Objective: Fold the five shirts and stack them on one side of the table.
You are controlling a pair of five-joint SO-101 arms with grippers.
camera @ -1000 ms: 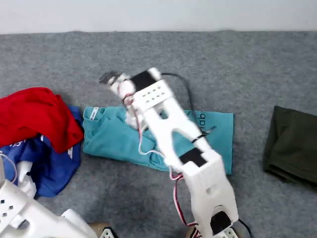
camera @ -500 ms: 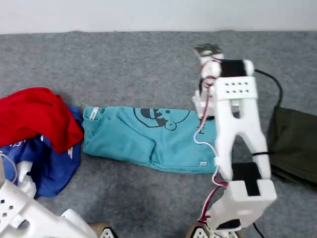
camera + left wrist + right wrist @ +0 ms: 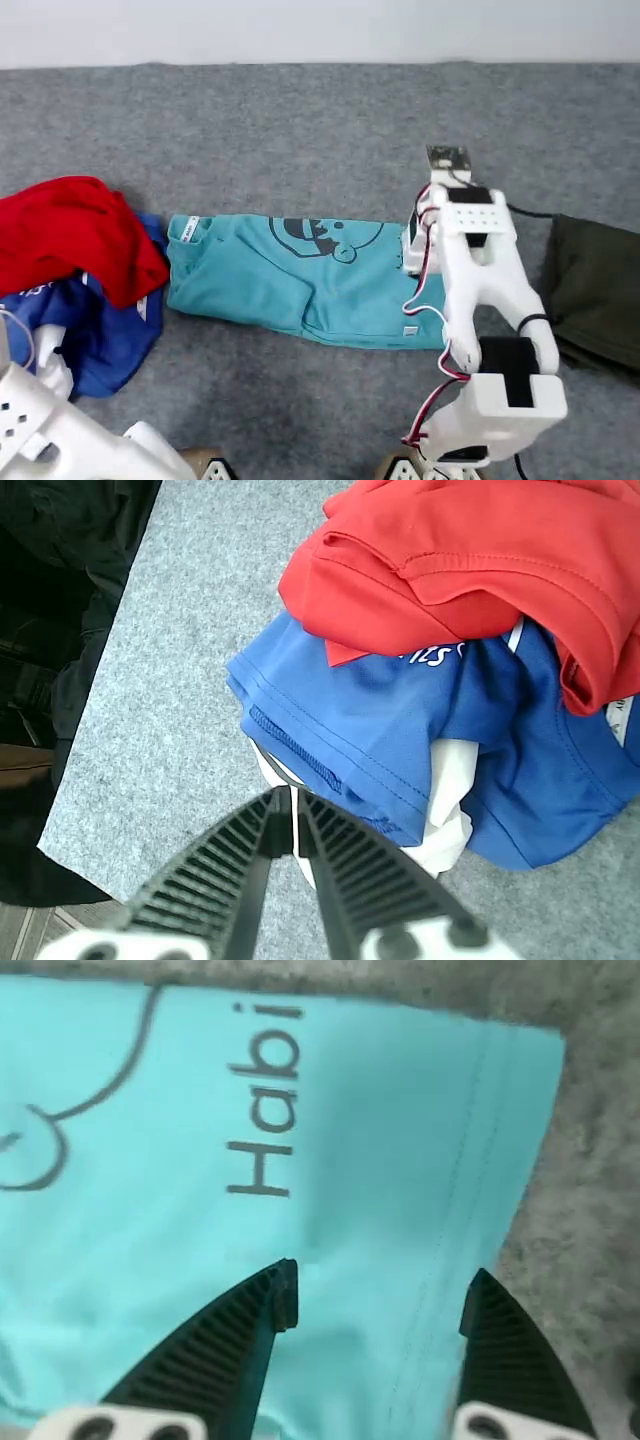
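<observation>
The right gripper (image 3: pixel 382 1285), jaws spread and empty, has swung from the collar end to hang over the hem edge of the teal shirt (image 3: pixel 300 280) lying flat directly beneath it, apparently ready to pinch that edge for a fold.

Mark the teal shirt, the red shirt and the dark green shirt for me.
teal shirt (image 3: pixel 300 282), high view, on its flat middle.
red shirt (image 3: pixel 70 235), high view, on the middle of the bunched heap.
dark green shirt (image 3: pixel 595 292), high view, on its folded top face.
</observation>
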